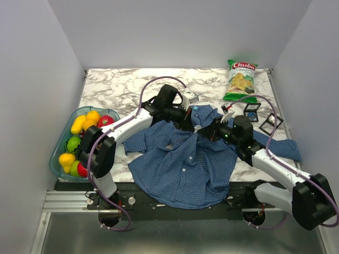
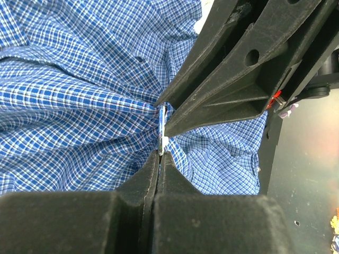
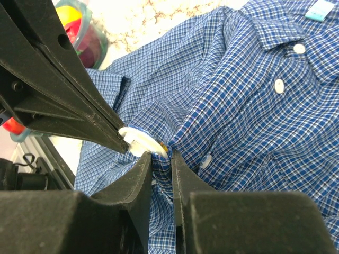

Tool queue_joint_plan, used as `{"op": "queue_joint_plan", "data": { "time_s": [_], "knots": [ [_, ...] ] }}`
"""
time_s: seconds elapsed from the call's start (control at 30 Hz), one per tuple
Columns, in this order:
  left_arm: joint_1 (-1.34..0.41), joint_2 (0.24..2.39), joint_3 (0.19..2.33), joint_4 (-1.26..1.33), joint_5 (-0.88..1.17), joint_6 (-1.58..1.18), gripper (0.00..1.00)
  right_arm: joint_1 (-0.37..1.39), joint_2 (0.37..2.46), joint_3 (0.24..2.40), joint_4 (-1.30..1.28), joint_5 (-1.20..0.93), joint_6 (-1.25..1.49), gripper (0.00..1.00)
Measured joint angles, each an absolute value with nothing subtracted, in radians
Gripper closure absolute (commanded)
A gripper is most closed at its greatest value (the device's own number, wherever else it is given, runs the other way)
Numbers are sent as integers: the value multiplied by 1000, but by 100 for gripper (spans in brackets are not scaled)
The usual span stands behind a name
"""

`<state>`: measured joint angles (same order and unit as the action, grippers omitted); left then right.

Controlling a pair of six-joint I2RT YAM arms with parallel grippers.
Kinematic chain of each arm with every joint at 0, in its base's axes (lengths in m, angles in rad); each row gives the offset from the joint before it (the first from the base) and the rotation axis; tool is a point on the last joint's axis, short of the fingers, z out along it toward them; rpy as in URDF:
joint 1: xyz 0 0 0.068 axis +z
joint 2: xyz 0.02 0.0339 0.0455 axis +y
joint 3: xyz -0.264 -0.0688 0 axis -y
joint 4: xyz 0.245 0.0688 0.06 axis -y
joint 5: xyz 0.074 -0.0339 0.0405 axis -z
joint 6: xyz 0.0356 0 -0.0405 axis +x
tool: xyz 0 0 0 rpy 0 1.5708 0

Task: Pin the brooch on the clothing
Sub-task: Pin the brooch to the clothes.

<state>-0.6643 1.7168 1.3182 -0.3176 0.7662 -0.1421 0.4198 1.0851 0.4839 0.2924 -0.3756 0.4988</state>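
The clothing, a blue checked shirt, lies spread at the table's near middle with its collar toward the back. Both grippers meet just below the collar. My left gripper is shut on the brooch, a thin white disc seen edge-on there and as a white round piece in the right wrist view. My right gripper is shut on a raised fold of the clothing, right against the brooch. From above, the left gripper and right gripper are almost touching, and the white brooch shows between them.
A bowl of toy fruit stands at the table's left edge. A green chips bag lies at the back right, with two small dark frames in front of it. One shirt sleeve trails to the right.
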Motion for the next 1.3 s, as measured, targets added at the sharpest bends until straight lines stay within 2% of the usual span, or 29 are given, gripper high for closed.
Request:
{"op": "queue_joint_plan", "data": {
  "time_s": [0.43,0.57,1.13,1.3],
  "knots": [
    [-667,1717,1327,-291,766,-154,100,417,1048,480,289,-336,524,76],
    [-669,1717,1327,-280,766,-162,100,414,1042,477,289,-327,539,81],
    [-698,1719,1327,-270,737,-165,100,406,1054,478,284,-297,586,80],
    [-701,1719,1327,-273,733,-164,100,405,1053,478,282,-308,559,77]
  ]
}}
